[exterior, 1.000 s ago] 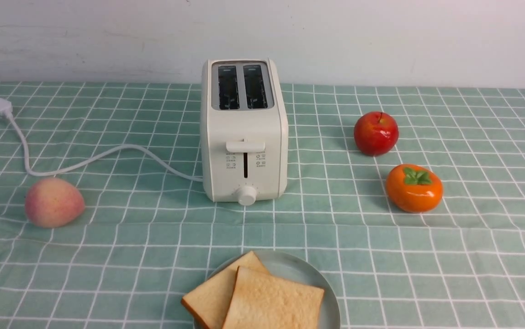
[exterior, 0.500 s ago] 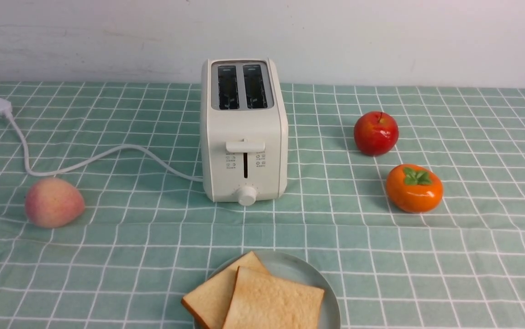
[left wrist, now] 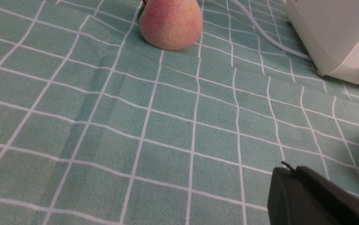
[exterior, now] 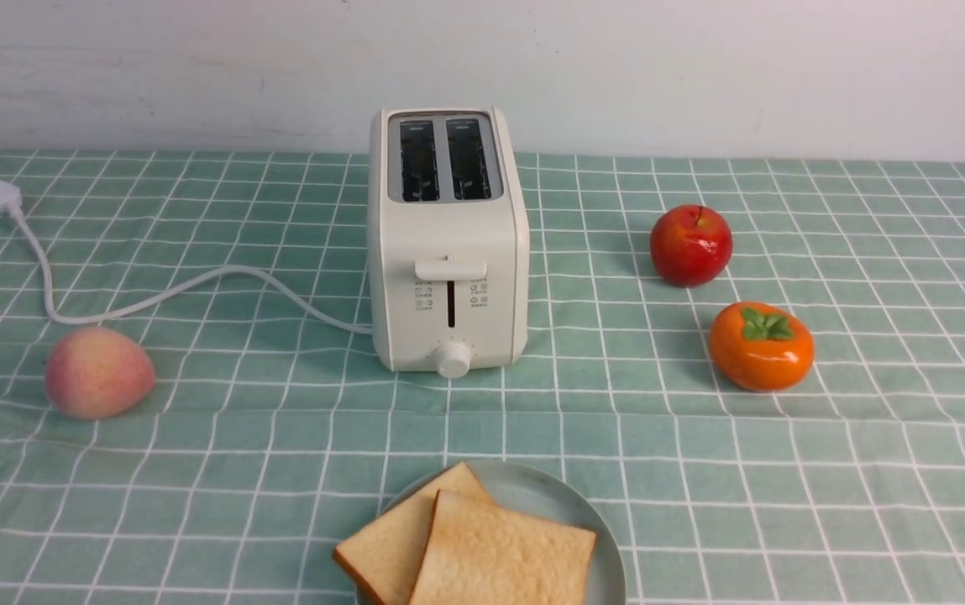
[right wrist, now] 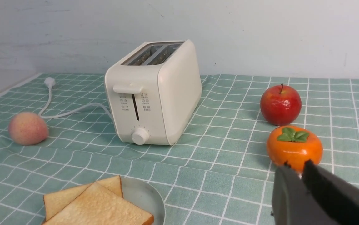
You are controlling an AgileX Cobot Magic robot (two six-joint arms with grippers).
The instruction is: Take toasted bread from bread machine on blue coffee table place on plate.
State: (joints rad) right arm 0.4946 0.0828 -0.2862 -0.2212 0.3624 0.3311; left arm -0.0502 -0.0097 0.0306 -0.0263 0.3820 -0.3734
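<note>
Jaws: left gripper (left wrist: 310,193) shows only one dark finger at the edge of its wrist view, so the gap cannot be told; right gripper (right wrist: 304,184) shows two dark fingers close together with a thin slit between, holding nothing, well above the table, the persimmon (right wrist: 294,147) in view beyond it. Neither gripper appears in the front view. The blue coffee table (exterior: 700,470) in teal grid cloth fills the scene. The bread machine (exterior: 448,244) stands upright at centre back, both slots dark with no bread sticking out, lever high on the front, knob at the bottom. Its white cord (exterior: 196,286) runs off to the left, plug lying loose on the cloth. The plate (exterior: 591,521) sits at the near edge in front of the toaster, well apart from it. The toasted bread (exterior: 499,555), two slices, lies flat on the plate, one overlapping the other, the lower slice overhanging the plate's left rim. Peach (exterior: 98,372) sits left near the cord; apple (exterior: 690,244) right, the persimmon just in front of it.
</note>
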